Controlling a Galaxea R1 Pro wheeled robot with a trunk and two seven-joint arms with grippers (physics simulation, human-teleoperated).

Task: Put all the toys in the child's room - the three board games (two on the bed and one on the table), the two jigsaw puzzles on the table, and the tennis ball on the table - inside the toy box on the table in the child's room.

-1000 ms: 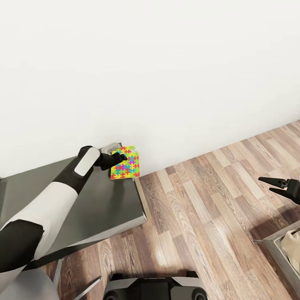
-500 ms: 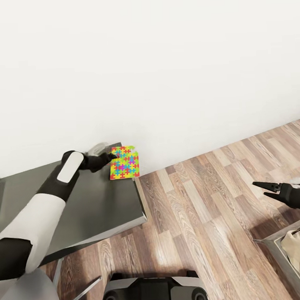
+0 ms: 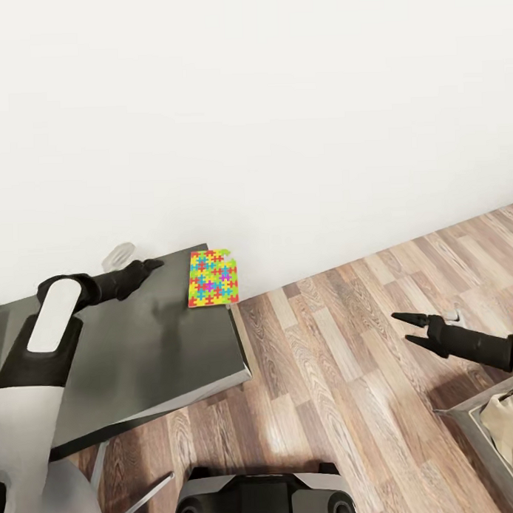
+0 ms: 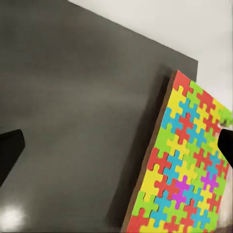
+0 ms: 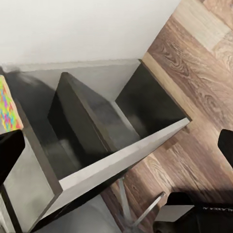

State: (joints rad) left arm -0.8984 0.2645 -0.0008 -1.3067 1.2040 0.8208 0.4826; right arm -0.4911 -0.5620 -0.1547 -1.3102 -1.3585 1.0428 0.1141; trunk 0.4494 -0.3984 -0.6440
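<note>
- The thin, flat jigsaw puzzle sheet of bright yellow, green, blue, red and pink interlocking pieces [image 3: 213, 278] lay at the far right corner of the dark grey, smooth-topped bench [image 3: 163, 348], hard by the white wall, its right edge just past the bench's edge. The left wrist view showed it lying flat [image 4: 187, 165], with nothing gripping it.
- The left end effector [image 3: 149, 265] hovered over the bench top near the puzzle's left side but apart from it; its black fingers lay close together in the head view, while the wrist view put one dark finger at each side of the picture, so I could not tell how far they were parted.
- The right end effector [image 3: 405, 330] hung over the wood-plank floor [image 3: 342, 386], well apart from the bench, its two pointed fingers spread and holding nothing.
- The step in hand appeared to be collecting this puzzle. The grey toy box was not recognisable here.
- The next move likely called for bringing the left fingers back to the sheet's overhanging edge, since so thin a sheet gives little to pinch from above.
</note>
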